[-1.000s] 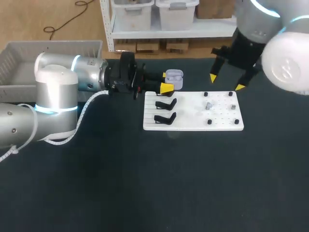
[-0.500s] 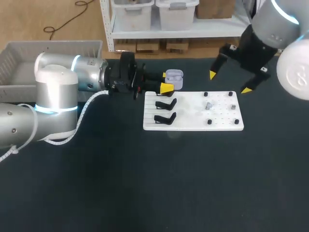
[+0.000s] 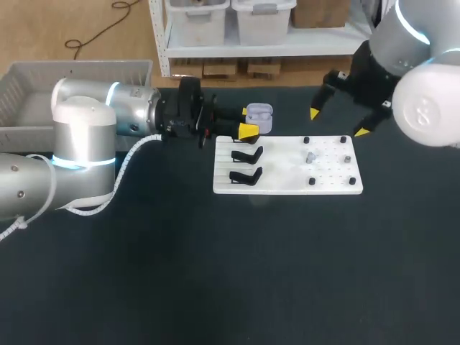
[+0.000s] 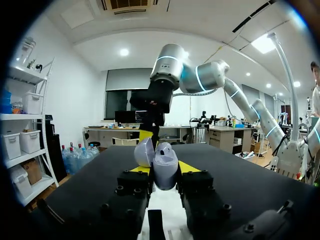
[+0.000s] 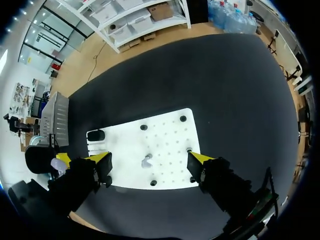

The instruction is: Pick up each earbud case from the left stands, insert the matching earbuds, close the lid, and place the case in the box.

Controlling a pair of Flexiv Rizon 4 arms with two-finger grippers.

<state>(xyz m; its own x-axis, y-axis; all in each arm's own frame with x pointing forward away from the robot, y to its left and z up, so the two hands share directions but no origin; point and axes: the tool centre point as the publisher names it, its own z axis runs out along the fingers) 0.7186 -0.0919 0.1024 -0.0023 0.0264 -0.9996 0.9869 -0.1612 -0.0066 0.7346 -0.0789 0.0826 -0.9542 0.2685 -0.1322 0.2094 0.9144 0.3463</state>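
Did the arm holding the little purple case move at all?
No. The left gripper holds the earbud case in the same spot as before, just beyond the white board's far left corner.

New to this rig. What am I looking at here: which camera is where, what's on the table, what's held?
Two robot arms work at a dark table. One picture looks down from above and behind; the two round ones come from a camera on each wrist. The left gripper has its fingers shut on a pale lilac earbud case, lid open. The right gripper hangs open above a white perforated board carrying two empty black stands and small grey pieces, probably earbuds.
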